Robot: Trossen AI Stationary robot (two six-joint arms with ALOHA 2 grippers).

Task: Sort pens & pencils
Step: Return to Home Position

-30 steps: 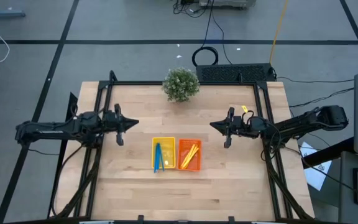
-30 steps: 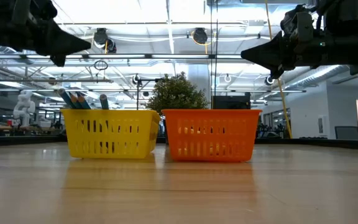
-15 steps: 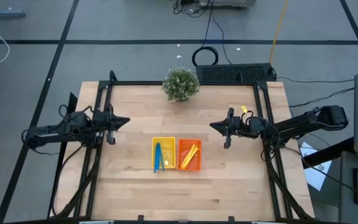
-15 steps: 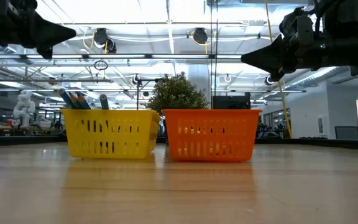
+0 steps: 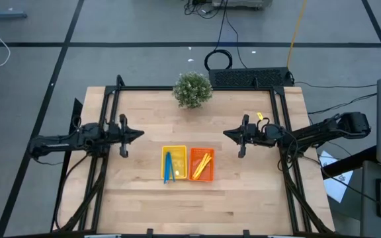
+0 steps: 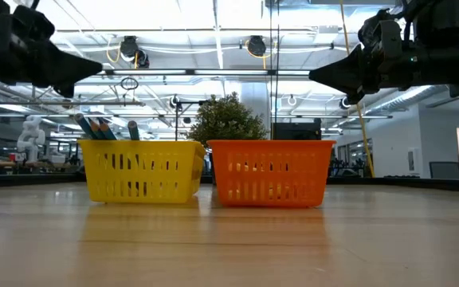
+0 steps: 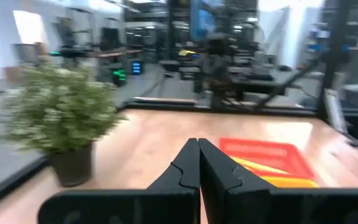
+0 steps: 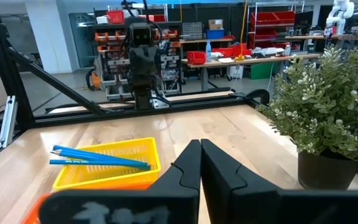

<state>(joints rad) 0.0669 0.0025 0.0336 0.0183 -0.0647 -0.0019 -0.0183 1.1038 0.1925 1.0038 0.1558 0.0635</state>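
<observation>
While pencils (image 5: 167, 166) occupy yellow bin (image 5: 180, 157), pens (image 5: 202, 162) orange bin (image 5: 210, 174), plant (image 5: 192, 89) behind.

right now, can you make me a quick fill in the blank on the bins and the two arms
The pencils in the yellow bin are ___.
The pens in the orange bin are ___.
The left tool and the right tool hang above the table, each empty and ___.
Missing words: blue; yellow; shut.
</observation>
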